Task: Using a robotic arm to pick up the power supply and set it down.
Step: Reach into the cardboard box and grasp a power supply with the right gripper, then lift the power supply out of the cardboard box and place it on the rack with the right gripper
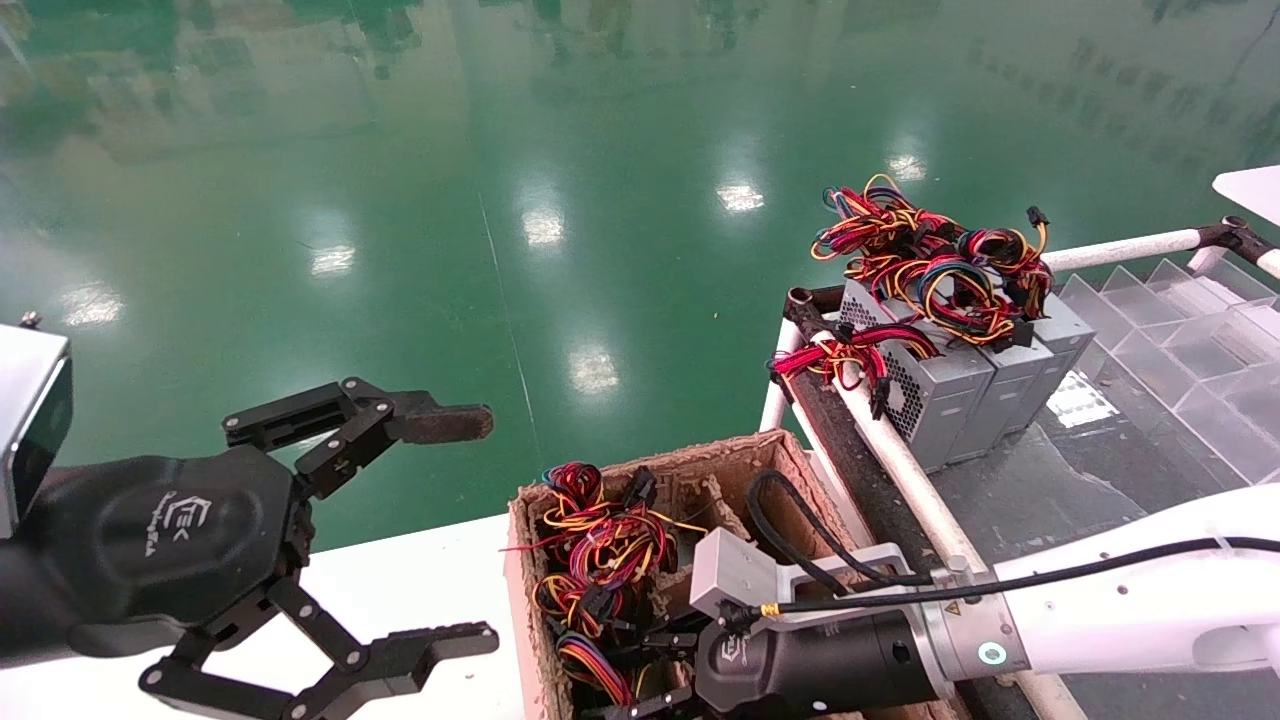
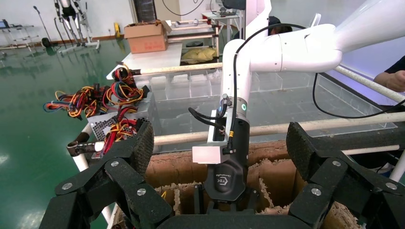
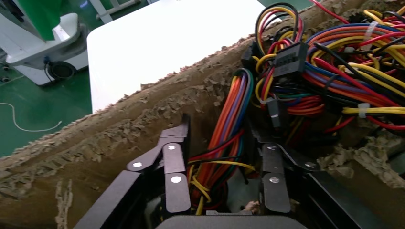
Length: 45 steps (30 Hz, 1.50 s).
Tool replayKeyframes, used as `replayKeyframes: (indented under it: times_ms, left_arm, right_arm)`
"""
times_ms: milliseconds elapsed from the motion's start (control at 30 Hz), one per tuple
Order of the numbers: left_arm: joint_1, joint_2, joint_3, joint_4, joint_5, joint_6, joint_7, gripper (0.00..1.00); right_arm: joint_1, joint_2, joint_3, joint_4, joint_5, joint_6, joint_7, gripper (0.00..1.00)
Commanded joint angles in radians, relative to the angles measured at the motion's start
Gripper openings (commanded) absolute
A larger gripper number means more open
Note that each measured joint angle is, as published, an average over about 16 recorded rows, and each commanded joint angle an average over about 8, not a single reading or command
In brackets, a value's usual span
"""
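My right gripper reaches down into a brown cardboard box. In the right wrist view its black fingers stand on either side of a bunch of red, orange, yellow and blue wires. The right gripper is closing on the power supply with these wires, which sits low in a box slot. The left wrist view shows the right gripper's black palm with its white logo, sunk between the cardboard dividers. My left gripper hovers wide open left of the box, holding nothing.
Three power supplies with tangled wires stand side by side on a cart at the right, behind a white pipe rail. Clear plastic dividers lie beyond them. More wire bundles fill the left side of the box. The box rests on a white table.
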Motion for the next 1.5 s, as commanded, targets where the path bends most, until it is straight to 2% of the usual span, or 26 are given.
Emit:
replayKeyframes:
  times_ms: [33,433,767,1200,1500]
  left_arm:
    - [0.000,0.000,0.000,0.000,0.000,0.000,0.000,1.00]
    - [0.000,0.000,0.000,0.000,0.000,0.000,0.000,1.00]
    - [0.000,0.000,0.001,0.000,0.000,0.000,0.000,1.00]
    - [0.000,0.000,0.001,0.000,-0.001,0.000,0.001,1.00]
    - [0.000,-0.001,0.001,0.000,-0.001,-0.001,0.001,1.00]
  right_arm:
    - [0.000,-0.001,-0.001,-0.002,-0.006,0.005,-0.006,0.00]
    - [-0.014,0.008,0.014,0.009,0.020,0.003,-0.019,0.00]
    - [-0.033,0.067,0.064,0.072,0.105,-0.027,-0.024,0.00]
    - [-0.090,0.206,0.217,0.178,0.342,-0.033,-0.006,0.00]
    - [-0.136,0.334,0.359,0.194,0.515,-0.017,-0.033,0.00]
